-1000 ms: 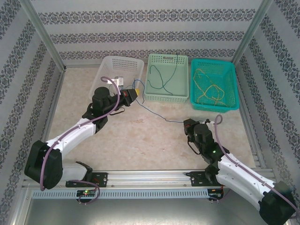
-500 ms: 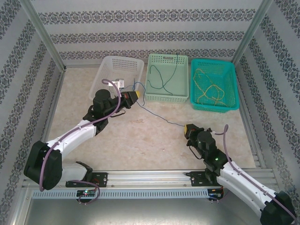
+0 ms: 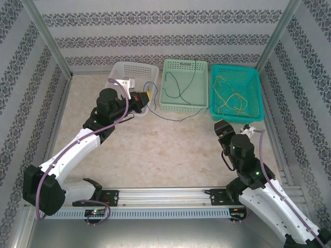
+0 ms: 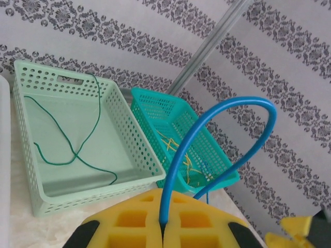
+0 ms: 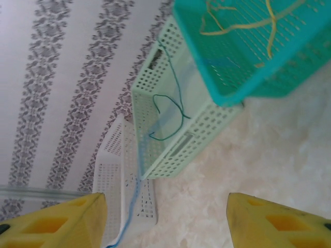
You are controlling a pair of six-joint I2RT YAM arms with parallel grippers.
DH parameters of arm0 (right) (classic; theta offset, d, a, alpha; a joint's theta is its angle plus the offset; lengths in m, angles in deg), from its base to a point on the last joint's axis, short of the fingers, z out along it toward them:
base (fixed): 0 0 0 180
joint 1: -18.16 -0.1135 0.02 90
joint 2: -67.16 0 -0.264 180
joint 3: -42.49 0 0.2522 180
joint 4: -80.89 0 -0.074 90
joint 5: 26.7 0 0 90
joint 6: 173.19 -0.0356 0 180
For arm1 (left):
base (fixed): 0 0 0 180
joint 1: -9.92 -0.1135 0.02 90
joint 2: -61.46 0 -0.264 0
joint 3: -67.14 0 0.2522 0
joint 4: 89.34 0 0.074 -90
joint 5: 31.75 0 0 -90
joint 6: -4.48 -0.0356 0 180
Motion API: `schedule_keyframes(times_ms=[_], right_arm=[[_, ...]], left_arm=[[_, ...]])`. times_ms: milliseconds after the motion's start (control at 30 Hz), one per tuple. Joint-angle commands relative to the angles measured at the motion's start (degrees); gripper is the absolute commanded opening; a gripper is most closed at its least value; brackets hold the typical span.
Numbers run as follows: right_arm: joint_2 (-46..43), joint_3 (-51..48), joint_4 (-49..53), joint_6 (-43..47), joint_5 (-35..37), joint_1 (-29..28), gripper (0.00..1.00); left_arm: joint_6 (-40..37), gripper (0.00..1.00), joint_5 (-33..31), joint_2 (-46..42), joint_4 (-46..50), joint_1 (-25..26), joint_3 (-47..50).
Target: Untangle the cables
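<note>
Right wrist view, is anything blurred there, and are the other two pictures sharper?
Right wrist view: the thin dark blue cable looks faint and smeared, the teal plastic basket soft; left wrist view: that cable's loop is crisp against the wallpaper; top external view: even light, weak shadows, no glare.

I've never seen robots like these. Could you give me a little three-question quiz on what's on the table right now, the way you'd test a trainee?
1. Fill in the blank: the cable lying in the pale green basket is ____ in colour.
2. Pick one: the yellow cables lie in the A) white basket, B) pale green basket, C) teal basket.
3. True or false: the right gripper is clamped on the blue cable.

Key
1. Green.
2. C.
3. False. Its jaws stand wide apart with nothing between them; the left gripper is the one that pinches the blue cable.
</note>
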Motion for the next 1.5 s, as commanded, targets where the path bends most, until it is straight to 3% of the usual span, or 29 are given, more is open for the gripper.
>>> schedule_keyframes(times_ms=[0,233,367,500,733,1200,1333,1467], right_arm=[[4.9,4.6,-0.2,15.3,-4.1,0.5,0.62],[26.1,23.9,-1.2,31.8,-20.1,-1.3,0.6],[34.2,28.0,-10.4,35.1,-28.1,-4.7,0.58],[40.2,30.5,-13.4,35.2,-32.6,-6.4,0.58],[42.3,28.4,-21.3,34.6,-34.5,-8.8,0.59],[48.4,28.1,-24.0,33.0,-34.9,-9.0,0.48],[48.5,27.9,-24.0,32.9,-35.0,-8.8,0.37],[47.7,27.6,-21.2,33.7,-34.5,-8.4,0.08]], left_arm=[[-4.9,0.0,6.8,1.3,9.3,-0.4,-3.7],[-8.4,0.0,13.8,3.1,18.3,0.5,-8.2],[-9.1,0.0,17.6,4.1,20.5,1.1,-9.3],[-9.1,0.0,16.6,4.2,21.2,1.1,-9.3],[-6.8,0.0,16.2,5.5,17.8,1.1,-9.7],[-2.6,0.0,14.1,4.8,12.0,1.1,-8.3],[-2.4,0.0,13.1,4.8,11.8,1.1,-8.1],[-3.7,0.0,11.8,4.4,13.0,1.1,-8.2]])
